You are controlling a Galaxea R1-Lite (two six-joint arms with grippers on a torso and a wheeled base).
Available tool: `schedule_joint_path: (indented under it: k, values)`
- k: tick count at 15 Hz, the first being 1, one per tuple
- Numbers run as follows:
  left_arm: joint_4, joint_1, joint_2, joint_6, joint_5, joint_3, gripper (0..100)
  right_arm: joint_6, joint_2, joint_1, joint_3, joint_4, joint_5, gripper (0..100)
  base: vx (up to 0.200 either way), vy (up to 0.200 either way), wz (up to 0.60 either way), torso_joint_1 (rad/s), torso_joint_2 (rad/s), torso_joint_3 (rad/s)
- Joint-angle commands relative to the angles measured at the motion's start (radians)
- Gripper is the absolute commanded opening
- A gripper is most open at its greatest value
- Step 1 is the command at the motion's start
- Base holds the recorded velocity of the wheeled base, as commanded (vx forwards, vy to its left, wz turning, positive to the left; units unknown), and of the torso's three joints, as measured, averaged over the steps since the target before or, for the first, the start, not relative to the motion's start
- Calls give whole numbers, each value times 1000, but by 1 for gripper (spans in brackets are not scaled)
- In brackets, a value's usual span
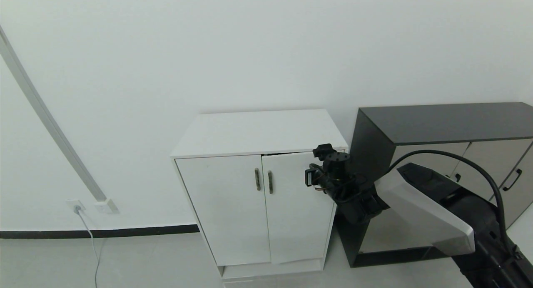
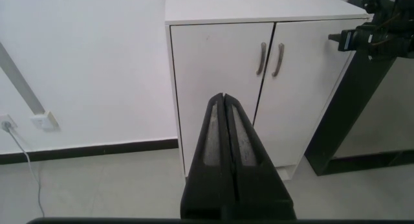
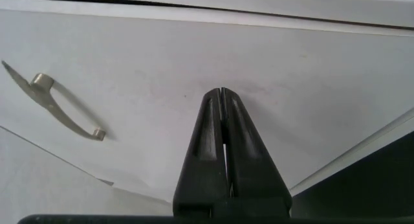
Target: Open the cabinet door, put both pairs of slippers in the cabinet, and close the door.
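The white cabinet (image 1: 258,132) stands against the wall with two doors and two metal handles at the middle. My right gripper (image 1: 311,177) is shut, with its tip against the upper outer part of the right door (image 1: 295,213). In the right wrist view the shut fingers (image 3: 213,140) point at the door face (image 3: 142,62), and the handle (image 3: 65,107) lies off to one side. A thin dark gap runs along the top edge of this door. My left gripper (image 2: 223,98) is shut on nothing and hangs well in front of the cabinet (image 2: 213,68), facing its left door.
A dark cabinet (image 1: 441,121) with grey doors stands close against the white one on the right. A wall socket with a white cable (image 1: 77,209) is low on the wall to the left. Bare grey floor lies in front of the cabinets.
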Motion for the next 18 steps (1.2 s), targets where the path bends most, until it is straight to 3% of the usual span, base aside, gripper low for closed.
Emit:
schedule_joint_path:
  k: [1,18]
  values:
    - [0,1,1,0,0,0,0,0,2,-2,-9,0,0,0,0,0,0,0,0,0]
    - [0,1,1,0,0,0,0,-2,40,-14,-105,34,-3,0,0,0,0,0,0,0]
